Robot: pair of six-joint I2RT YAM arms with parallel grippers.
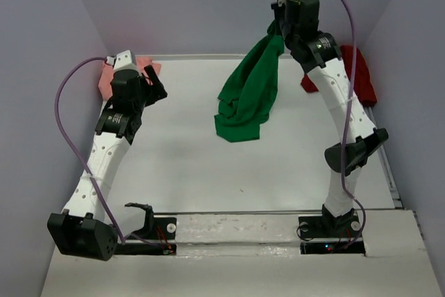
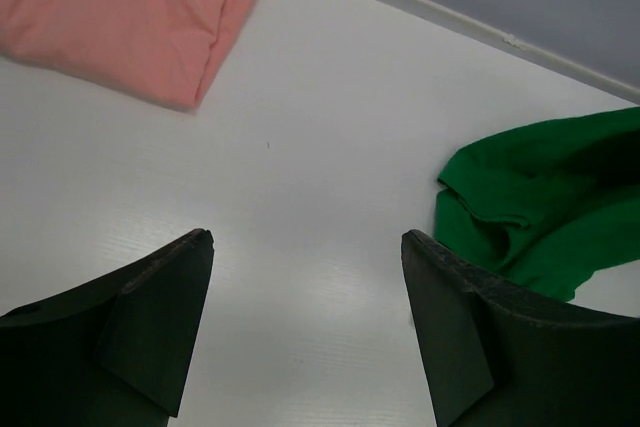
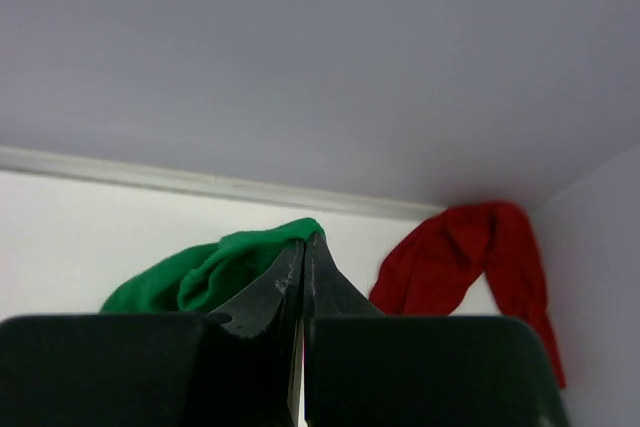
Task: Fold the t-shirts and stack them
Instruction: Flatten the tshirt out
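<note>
The bright green t-shirt hangs bunched from my right gripper, which is raised high over the back of the table and shut on the shirt's top edge. Its lower end rests crumpled on the white table. In the right wrist view the shut fingertips pinch green cloth. The salmon-pink t-shirt lies in the back left corner, partly behind my left arm. My left gripper hovers open just to its right, empty. The dark red t-shirt lies at the back right.
Grey walls close in the table at the back and both sides. A low white rail runs along the right edge. In the left wrist view the pink shirt lies far left and the green cloth to the right.
</note>
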